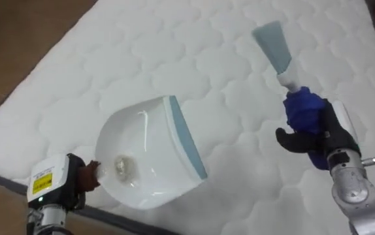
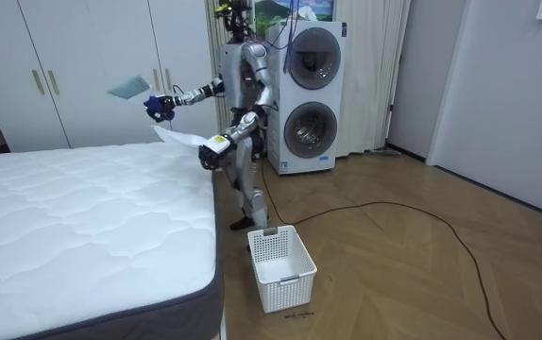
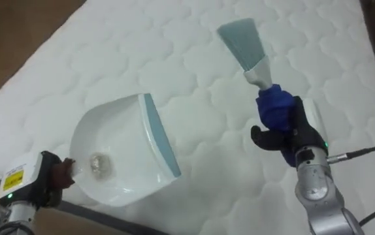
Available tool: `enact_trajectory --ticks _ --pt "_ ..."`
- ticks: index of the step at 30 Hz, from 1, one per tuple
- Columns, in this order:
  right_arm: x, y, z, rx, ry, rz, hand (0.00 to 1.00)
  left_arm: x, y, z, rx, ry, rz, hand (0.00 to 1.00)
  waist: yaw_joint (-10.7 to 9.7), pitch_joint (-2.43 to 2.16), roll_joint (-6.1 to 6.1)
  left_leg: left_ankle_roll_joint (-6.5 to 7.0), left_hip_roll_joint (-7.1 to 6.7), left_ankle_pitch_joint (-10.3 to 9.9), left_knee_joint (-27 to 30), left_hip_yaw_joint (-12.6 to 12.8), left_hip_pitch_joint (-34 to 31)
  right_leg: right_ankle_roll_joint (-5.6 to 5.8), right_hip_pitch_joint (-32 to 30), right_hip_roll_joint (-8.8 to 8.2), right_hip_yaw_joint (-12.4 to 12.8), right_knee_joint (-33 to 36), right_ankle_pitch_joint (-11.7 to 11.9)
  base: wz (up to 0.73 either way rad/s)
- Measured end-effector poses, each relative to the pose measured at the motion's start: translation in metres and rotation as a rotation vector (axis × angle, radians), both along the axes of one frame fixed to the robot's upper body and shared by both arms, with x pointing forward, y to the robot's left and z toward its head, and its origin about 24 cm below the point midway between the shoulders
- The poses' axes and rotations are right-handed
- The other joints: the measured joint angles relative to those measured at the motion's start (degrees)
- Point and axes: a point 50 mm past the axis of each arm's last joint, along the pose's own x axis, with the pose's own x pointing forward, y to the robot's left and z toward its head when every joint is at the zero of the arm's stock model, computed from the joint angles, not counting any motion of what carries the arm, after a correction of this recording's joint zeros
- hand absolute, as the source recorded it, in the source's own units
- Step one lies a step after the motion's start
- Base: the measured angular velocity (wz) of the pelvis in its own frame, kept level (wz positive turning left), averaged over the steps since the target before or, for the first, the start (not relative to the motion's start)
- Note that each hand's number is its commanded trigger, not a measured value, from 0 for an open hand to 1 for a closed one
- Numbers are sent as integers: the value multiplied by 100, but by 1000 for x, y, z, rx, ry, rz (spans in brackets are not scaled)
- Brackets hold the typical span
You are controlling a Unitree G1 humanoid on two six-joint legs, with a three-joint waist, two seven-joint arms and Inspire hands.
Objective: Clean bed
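A white dustpan (image 1: pixel 149 150) with a pale blue lip is held over the near edge of the white quilted mattress (image 1: pixel 194 59). A small crumpled scrap (image 1: pixel 122 166) lies inside the pan near its handle. My left hand (image 1: pixel 76 179) is shut on the dustpan's handle at the lower left. My right hand (image 1: pixel 308 127) is shut on a hand brush with a blue grip and light blue bristles (image 1: pixel 274 43), bristles pointing away above the mattress. In the room view I stand at the bed's corner, brush (image 2: pixel 129 88) raised and dustpan (image 2: pixel 181 139) at waist height.
A white slatted laundry basket (image 2: pixel 281 266) stands on the wood floor beside the bed. Stacked washer and dryer (image 2: pixel 309 85) are behind me, white wardrobes (image 2: pixel 73 66) along the wall. The floor (image 1: pixel 17 52) runs along the mattress's left side.
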Motion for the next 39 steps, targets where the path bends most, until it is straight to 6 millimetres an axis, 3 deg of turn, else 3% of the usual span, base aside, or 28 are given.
enact_trajectory --ticks 4,6,7,8,9,10,11,12,13,14,15,16,19,22,23,25,26,27,28,29,30,31,32,33,34,35,37,39 --pt "-1 -4 3 3 -43 -49 0 -1 -3 -2 -23 11 -2 100 5 6 7 -59 -9 18 313 32 -313 -50 180 -15 -475 7 -125 92" --pt "-1 -8 4 17 -62 -78 0 1 -4 -1 -42 1 -3 100 1 11 0 -105 76 66 474 406 -575 -99 188 -3 -499 9 -223 123" --pt "-3 -11 3 27 -69 -108 0 3 -5 0 -48 -6 -5 100 -17 17 3 -96 230 163 542 938 -752 -139 199 5 -643 16 -269 142" --pt "-4 -14 2 51 -78 -142 0 5 -5 1 -69 -17 4 100 -19 46 -38 -33 378 401 420 1636 -855 -181 195 -48 -936 21 -306 147" --pt "-4 -15 2 58 -85 -157 0 7 -5 2 -83 -24 9 100 -30 57 -60 10 424 553 291 1954 -891 -194 165 -118 -1098 15 -314 151" --pt "-4 -17 5 67 -114 -185 0 11 -7 4 -109 -40 15 100 -81 85 -100 51 519 786 157 2472 -965 -249 15 -249 -1605 43 -359 152" --pt "-4 -19 5 71 -124 -204 0 11 -8 4 -129 -43 22 100 -136 96 -61 130 719 579 663 2899 -1137 -243 -10 -298 -2158 82 -395 145" --pt "-4 -19 4 79 -125 -212 0 10 -7 3 -136 -37 26 100 -142 98 -46 129 828 409 922 3048 -1152 -242 -1 -311 -2366 123 -428 141" --pt "-4 -18 3 87 -126 -217 0 9 -5 1 -157 -23 42 100 -236 97 -15 63 1066 121 1305 3303 -1120 -234 61 -311 -2773 171 -488 113" --pt "-4 -17 3 89 -126 -217 0 9 -5 0 -163 -21 46 100 -308 104 9 -2 1163 23 1412 3380 -1110 -217 79 -315 -2932 233 -531 148" --pt "-4 -20 5 88 -136 -231 0 11 -7 1 -170 -21 42 100 -363 149 67 -47 1220 -65 1395 3420 -1150 -185 98 -371 -3206 453 -651 127" --pt "-3 -21 7 93 -154 -252 0 12 -8 0 -175 -17 38 100 -345 177 107 51 1196 -107 1303 3461 -1214 -160 36 -409 -3251 623 -738 112" --pt "-1 -20 9 89 -175 -270 0 11 -9 -1 -177 -8 43 100 -238 164 121 163 906 65 964 3292 -1222 -125 -27 -535 -3185 686 -755 55" --pt "-2 -22 7 98 -179 -284 0 13 -9 2 -162 -18 34 100 -51 92 212 220 720 178 730 3214 -1226 -70 -71 -616 -3173 707 -728 32" --pt "-4 -23 4 110 -169 -303 0 13 -9 2 -162 -21 33 100 -3 43 249 244 610 226 631 3100 -1215 -31 -35 -642 -3154 724 -706 40" --pt "-9 -27 -3 122 -150 -346 0 16 -7 5 -170 -39 32 100 -9 16 276 292 443 323 426 2910 -1137 -8 -34 -740 -3086 1002 -694 69" --pt "-11 -30 -6 133 -141 -374 0 18 -7 9 -175 -60 33 100 -86 2 281 323 309 408 289 2652 -1061 -5 -160 -864 -2814 1432 -690 92" --pt "-12 -31 -8 134 -135 -384 0 20 -7 11 -177 -70 32 100 -150 -1 285 342 266 443 243 2502 -1036 7 -297 -899 -2560 1645 -687 103" --pt "-17 -32 -12 130 -122 -395 0 23 -6 14 -177 -87 30 100 -221 -24 266 347 195 505 166 2216 -1013 61 -523 -784 -1774 1655 -770 99" --pt "-18 -32 -13 130 -117 -396 0 25 -4 18 -172 -105 26 100 -252 -21 264 332 180 553 104 1982 -1048 51 -800 -581 -1168 1412 -776 101" --pt "-19 -32 -14 130 -116 -397 0 25 -3 20 -168 -108 23 100 -281 -20 266 321 157 578 111 1820 -1071 32 -924 -506 -889 1251 -749 120" --pt "-19 -32 -14 138 -121 -407 0 25 -2 20 -163 -108 20 100 -407 -22 215 300 68 616 119 1560 -1071 69 -1130 -444 -474 933 -548 135" --pt "-20 -32 -14 146 -130 -427 0 24 -3 19 -173 -103 23 100 -495 -32 148 276 -32 617 206 1366 -1075 126 -1246 -446 -152 788 -2 140" --pt "-21 -34 -14 146 -132 -440 0 24 -4 19 -182 -98 23 100 -535 -29 133 252 -92 605 252 1212 -1070 36 -1231 -412 -72 851 92 118" --pt "-22 -36 -13 143 -142 -460 0 24 -7 18 -191 -90 11 100 -537 -53 142 205 -114 590 288 1091 -1074 93 -1099 -380 -140 765 -12 76" --pt "-19 -35 -11 142 -153 -456 0 24 -7 18 -191 -87 7 100 -429 -46 168 140 -95 579 293 997 -1092 70 -1022 -337 -280 680 -16 61" --pt "-19 -35 -10 142 -159 -453 0 24 -7 18 -191 -80 6 100 -431 -44 186 94 -105 601 298 789 -1160 37 -941 -318 -472 607 -40 59" --pt "-18 -34 -9 143 -163 -451 0 24 -5 18 -191 -67 8 100 -386 -41 187 91 -106 631 299 658 -1218 -1 -946 -277 -475 597 -67 43"
